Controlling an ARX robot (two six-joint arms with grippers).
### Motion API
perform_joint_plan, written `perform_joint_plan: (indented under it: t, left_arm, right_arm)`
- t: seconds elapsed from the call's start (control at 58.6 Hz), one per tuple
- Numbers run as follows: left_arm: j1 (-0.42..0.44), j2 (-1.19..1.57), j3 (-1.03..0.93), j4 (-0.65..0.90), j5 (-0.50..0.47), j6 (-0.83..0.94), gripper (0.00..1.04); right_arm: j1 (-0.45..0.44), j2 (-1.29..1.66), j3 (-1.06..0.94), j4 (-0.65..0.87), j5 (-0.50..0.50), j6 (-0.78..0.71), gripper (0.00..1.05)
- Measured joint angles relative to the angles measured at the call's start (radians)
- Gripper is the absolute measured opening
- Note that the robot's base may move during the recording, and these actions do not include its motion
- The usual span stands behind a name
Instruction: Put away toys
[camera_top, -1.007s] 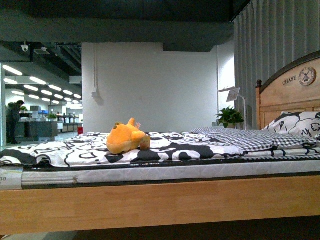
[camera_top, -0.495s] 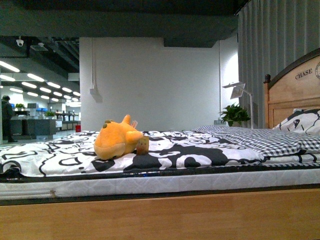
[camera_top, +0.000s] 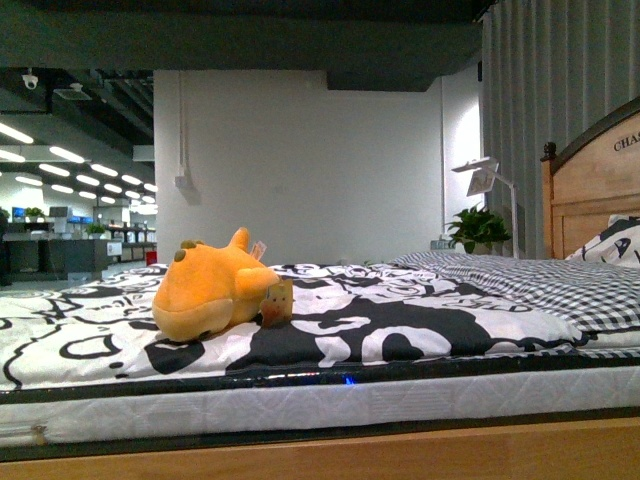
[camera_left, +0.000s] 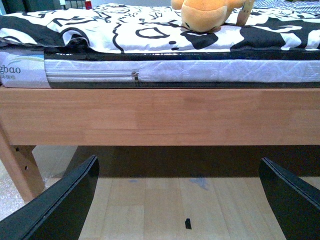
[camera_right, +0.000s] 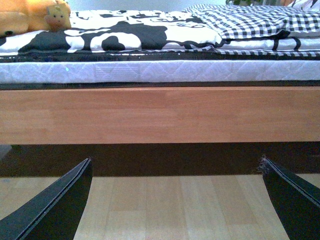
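Note:
An orange-yellow plush toy (camera_top: 212, 287) lies on the black-and-white patterned bedspread (camera_top: 390, 325), left of centre in the front view. It also shows at the edge of the left wrist view, toy (camera_left: 207, 12), and in a corner of the right wrist view, toy (camera_right: 32, 15). My left gripper (camera_left: 179, 200) hangs open over the wooden floor, well below the mattress and short of the bed. My right gripper (camera_right: 176, 200) is likewise open over the floor with nothing between its fingers. Neither arm appears in the front view.
A wooden bed rail (camera_left: 160, 115) and white mattress side (camera_left: 200, 70) stand between the grippers and the toy. A bed leg (camera_left: 17, 165) is near the left gripper. A checked blanket (camera_top: 560, 285), headboard (camera_top: 595, 200), patterned pillow (camera_top: 615, 240), lamp (camera_top: 490, 180) and plant (camera_top: 478, 228) are further right.
The view has moved closer to the bed and shifted right. The toy looks larger and sits further left in the frame; the headboard has slid toward the right edge.

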Motion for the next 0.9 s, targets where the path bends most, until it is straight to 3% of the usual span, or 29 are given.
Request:
perform_joint_plan:
  t: [0.905]
  left_arm:
    - [0.0, 0.0, 0.0, 0.0, 0.0, 0.0, 0.99]
  right_arm:
    - [0.0, 0.0, 0.0, 0.0, 0.0, 0.0, 1.03]
